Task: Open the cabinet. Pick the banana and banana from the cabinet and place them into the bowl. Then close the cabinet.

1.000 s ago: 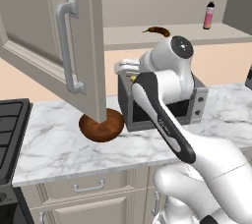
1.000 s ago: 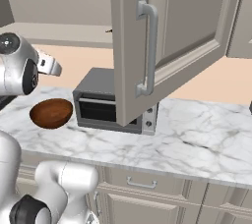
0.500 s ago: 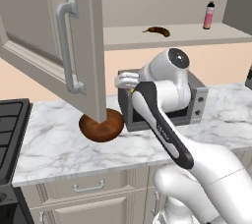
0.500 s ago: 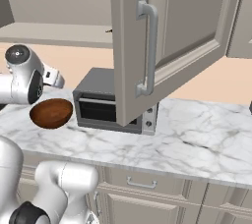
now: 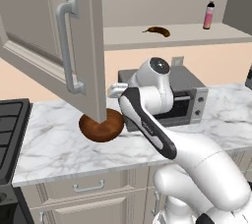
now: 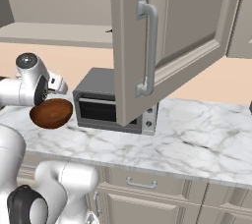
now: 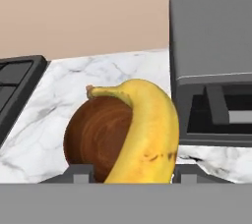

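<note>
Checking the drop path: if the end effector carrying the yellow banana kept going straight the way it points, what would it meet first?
Most likely the bowl: in the hand view it sits right beyond the yellow banana held by the end effector, with the grey oven off to one side. Depth is hard to judge.

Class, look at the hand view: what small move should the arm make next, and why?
Probably carry the yellow banana, held between the gripper fingertips, a little forward and down over the bowl before letting go, because the bowl lies just beyond it on the counter.
</note>
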### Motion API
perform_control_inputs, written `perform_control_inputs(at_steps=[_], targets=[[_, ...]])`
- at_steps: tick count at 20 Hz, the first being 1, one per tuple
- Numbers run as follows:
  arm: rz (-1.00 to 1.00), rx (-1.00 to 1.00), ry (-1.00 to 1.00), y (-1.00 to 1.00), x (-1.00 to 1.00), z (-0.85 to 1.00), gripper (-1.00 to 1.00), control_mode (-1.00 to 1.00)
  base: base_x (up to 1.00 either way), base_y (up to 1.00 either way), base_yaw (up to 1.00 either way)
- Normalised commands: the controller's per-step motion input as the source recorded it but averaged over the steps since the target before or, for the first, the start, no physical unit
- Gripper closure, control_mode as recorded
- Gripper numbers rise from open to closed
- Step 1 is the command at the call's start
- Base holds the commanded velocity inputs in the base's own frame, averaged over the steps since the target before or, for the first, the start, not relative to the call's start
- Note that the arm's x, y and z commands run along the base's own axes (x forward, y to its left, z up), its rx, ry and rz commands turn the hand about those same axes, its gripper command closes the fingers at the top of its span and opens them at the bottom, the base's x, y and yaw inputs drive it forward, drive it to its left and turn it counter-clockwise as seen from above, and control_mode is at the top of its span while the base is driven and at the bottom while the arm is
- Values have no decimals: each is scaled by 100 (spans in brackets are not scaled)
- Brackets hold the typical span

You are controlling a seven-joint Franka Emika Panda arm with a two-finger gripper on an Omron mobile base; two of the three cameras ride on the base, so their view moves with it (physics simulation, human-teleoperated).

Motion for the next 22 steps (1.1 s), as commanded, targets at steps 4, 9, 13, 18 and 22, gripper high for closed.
perform_control_inputs(at_steps=[4,9,13,18,22], targets=[[5,-2,12,35,21,-31,100,-100,0,0,0],[4,0,17,30,38,-20,100,-100,0,0,0],[0,-4,22,32,40,-24,100,-100,0,0,0],[0,-8,12,20,28,-29,100,-100,0,0,0],[0,-9,2,13,20,-33,100,-100,0,0,0]])
